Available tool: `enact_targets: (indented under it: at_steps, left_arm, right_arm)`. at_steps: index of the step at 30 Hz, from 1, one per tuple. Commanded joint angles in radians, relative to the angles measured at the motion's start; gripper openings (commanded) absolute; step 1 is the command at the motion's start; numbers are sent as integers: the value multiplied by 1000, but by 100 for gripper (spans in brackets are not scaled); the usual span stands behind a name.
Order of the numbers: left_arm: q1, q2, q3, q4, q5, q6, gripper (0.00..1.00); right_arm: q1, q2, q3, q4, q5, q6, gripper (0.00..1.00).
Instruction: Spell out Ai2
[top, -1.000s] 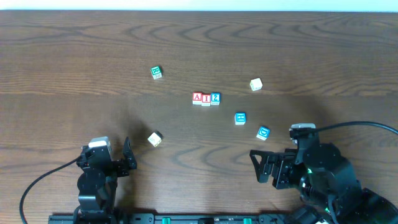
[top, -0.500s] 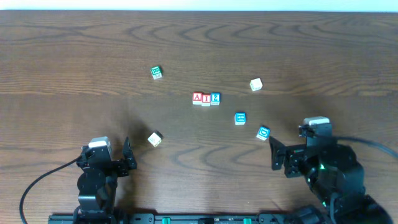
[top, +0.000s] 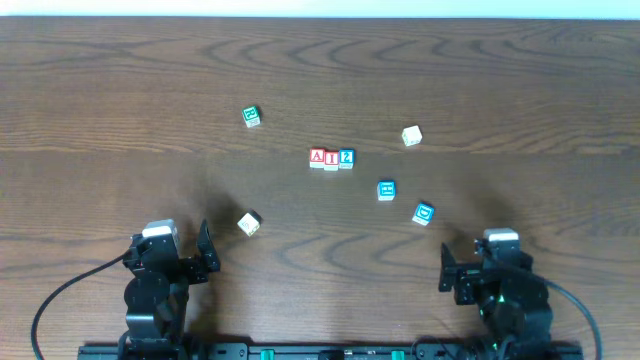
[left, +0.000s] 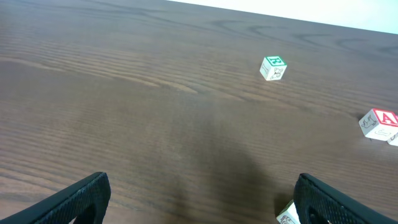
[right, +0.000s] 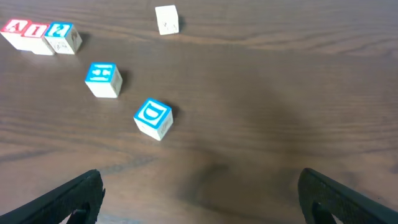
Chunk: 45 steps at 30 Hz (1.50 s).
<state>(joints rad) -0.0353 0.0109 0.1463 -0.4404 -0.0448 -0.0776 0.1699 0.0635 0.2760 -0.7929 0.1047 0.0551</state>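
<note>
Above the near edge of the counter (top: 520, 80), both arms. Left fingers (left: 78, 198) spread wide, holding nothing. Right fingers (right: 78, 194) likewise spread wide, empty. Red A block (top: 317, 157), red I block (top: 331, 158) and blue 2 block (top: 346, 157) touch in a row mid-counter, well apart from both arms.

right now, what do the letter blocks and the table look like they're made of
Letter blocks: probably painted wood, going by the pale matte faces, printed coloured letters and crisp cube edges, though plastic is possible. Table: dark brown wood grain with a soft satin sheen, likely laminate or veneer rather than solid wood.
</note>
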Motion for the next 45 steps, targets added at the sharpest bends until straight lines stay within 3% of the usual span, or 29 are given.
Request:
enact_targets:
  at_steps: [1,45]
  left_arm:
    - [2,-6,-20,0,-10,3,95]
    - [2,-6,-20,0,-10,3,95]
  right_arm:
    - [-10,-60,-26,-13,-4,-19,99]
    - [-10,-58,-88,-49,-4,-19,99]
